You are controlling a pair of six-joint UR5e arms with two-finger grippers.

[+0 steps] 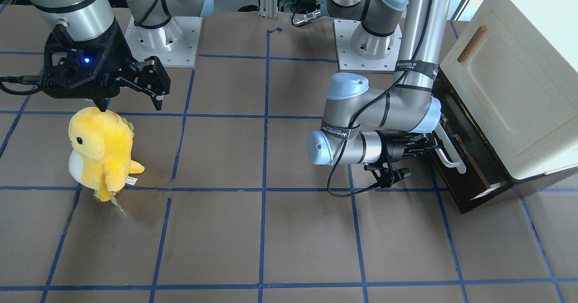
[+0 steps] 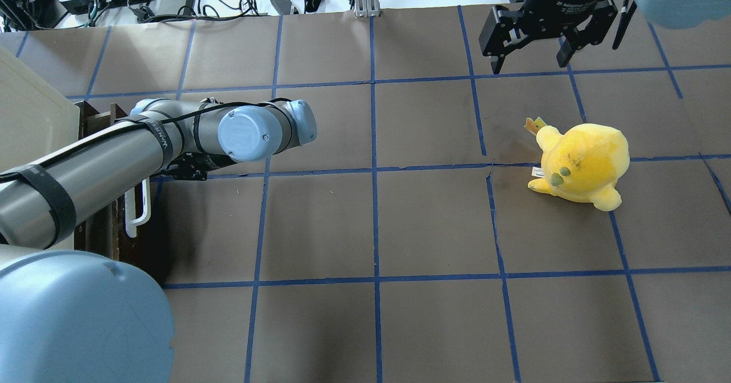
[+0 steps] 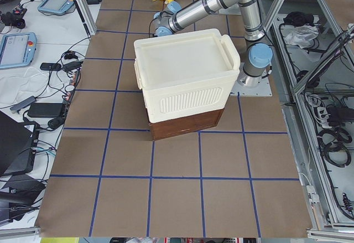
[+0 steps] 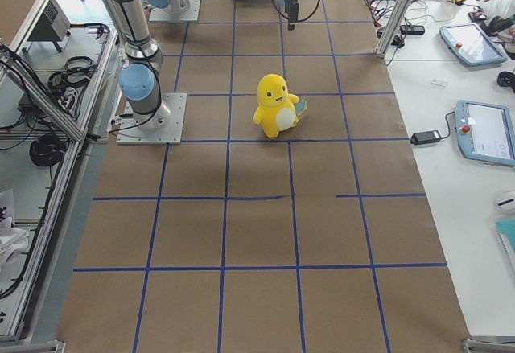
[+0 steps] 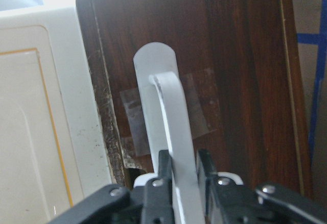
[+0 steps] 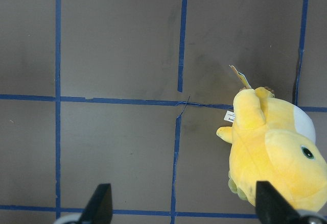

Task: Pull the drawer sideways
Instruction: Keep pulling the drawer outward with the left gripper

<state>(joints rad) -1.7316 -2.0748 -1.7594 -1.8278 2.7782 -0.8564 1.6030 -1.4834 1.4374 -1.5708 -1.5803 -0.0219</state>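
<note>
Left gripper (image 5: 184, 157) in my wrist view, clamped narrow on the white bar handle (image 5: 171, 106) | dark brown drawer (image 5: 117, 40) juts partly out beneath the cream cabinet (image 1: 510, 81) at the table's (image 2: 371, 229) left edge | yellow plush toy (image 2: 582, 163) upright toward the right edge | right gripper (image 2: 529, 66) spread wide, empty, hovering by the far edge, toward the right corner.
</note>
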